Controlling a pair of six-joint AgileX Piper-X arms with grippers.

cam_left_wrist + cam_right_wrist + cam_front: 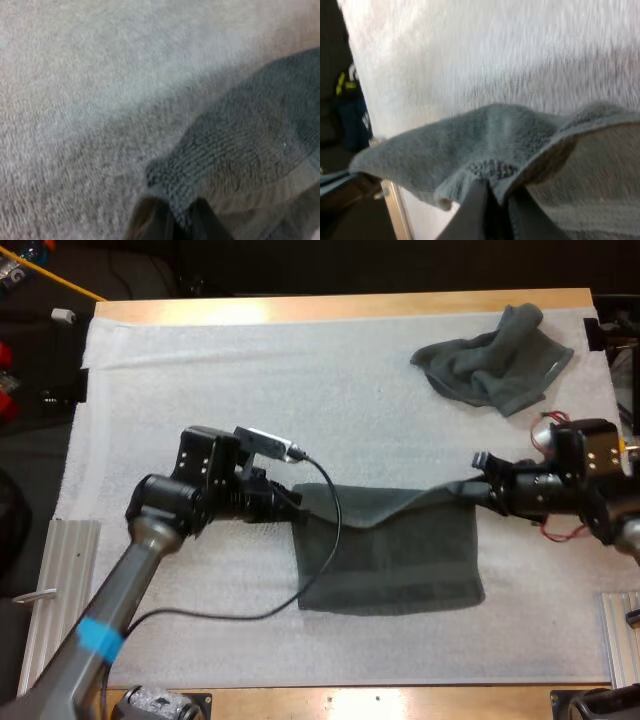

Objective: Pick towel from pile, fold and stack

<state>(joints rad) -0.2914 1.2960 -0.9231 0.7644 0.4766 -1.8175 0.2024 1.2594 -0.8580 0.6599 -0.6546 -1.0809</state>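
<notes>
1. Two towels in total. The held towel [390, 560] sits mid-mat, with its near part flat and its far edge lifted and sagging in the middle.
2. Two grippers, both busy. The left gripper [292, 498] is clamped on its far-left corner and the right gripper [478, 483] pinches the far-right one. Both wrist views show cloth squeezed between the fingers.
3. The crumpled towel [495, 360] lies at the mat's far right corner, well apart from both grippers.
4. One white mat [250, 370], one wooden table [350, 304].

Robot lab: white-matted wooden table [330, 305]
</notes>
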